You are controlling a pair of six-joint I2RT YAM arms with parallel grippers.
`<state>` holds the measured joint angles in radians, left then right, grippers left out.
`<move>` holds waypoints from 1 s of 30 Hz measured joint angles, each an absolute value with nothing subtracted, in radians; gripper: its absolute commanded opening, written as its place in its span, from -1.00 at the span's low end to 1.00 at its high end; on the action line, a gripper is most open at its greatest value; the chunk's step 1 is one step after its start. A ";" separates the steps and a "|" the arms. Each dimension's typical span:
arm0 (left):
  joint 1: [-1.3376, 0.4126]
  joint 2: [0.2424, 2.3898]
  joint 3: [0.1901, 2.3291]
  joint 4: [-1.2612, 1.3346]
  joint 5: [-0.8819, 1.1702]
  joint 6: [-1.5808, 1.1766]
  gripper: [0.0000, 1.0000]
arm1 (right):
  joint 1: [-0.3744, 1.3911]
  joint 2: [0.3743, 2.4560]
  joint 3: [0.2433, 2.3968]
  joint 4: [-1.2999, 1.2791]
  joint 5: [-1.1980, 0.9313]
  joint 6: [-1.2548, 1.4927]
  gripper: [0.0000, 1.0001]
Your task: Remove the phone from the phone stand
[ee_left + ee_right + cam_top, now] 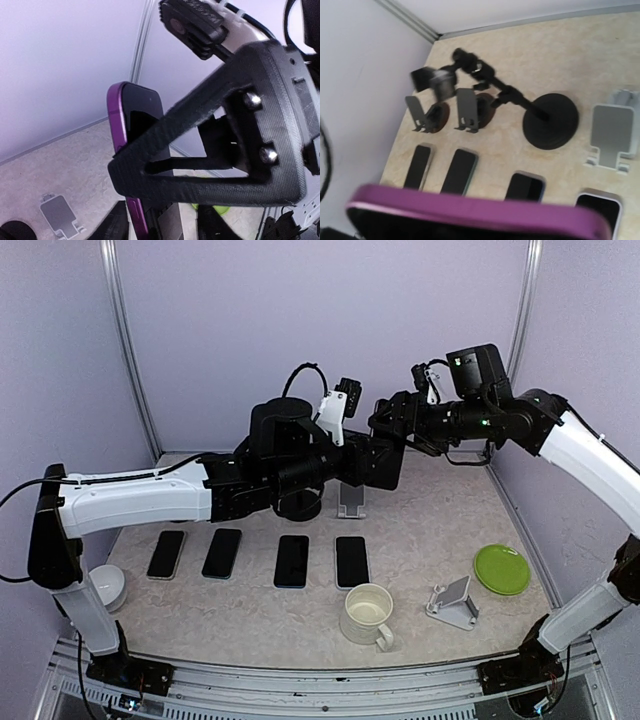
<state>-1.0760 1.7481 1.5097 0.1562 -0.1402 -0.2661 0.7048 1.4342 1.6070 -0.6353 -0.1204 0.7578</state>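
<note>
Lift step: purple-edged black phone (pixel 142 105) clear of grey metal stand (pixel 351 498).
Right gripper clamps it, left gripper letting go; you now lay it aside.

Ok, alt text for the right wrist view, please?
A purple-edged phone fills the bottom of the frame, close to the camera and blurred. Beyond it, on the beige table, four phones lie flat in a row. Behind them are two small dark stands, a black jointed-arm holder on a round base and an empty grey phone stand.

arms raised, meeting | left end effector (pixel 372 462) letting go | right end effector (pixel 388 425) gripping
</note>
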 measured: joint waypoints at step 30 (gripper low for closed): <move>-0.990 1.594 1.390 0.140 -0.157 -0.249 0.78 | 0.423 1.557 1.281 -0.625 -0.304 0.585 -0.34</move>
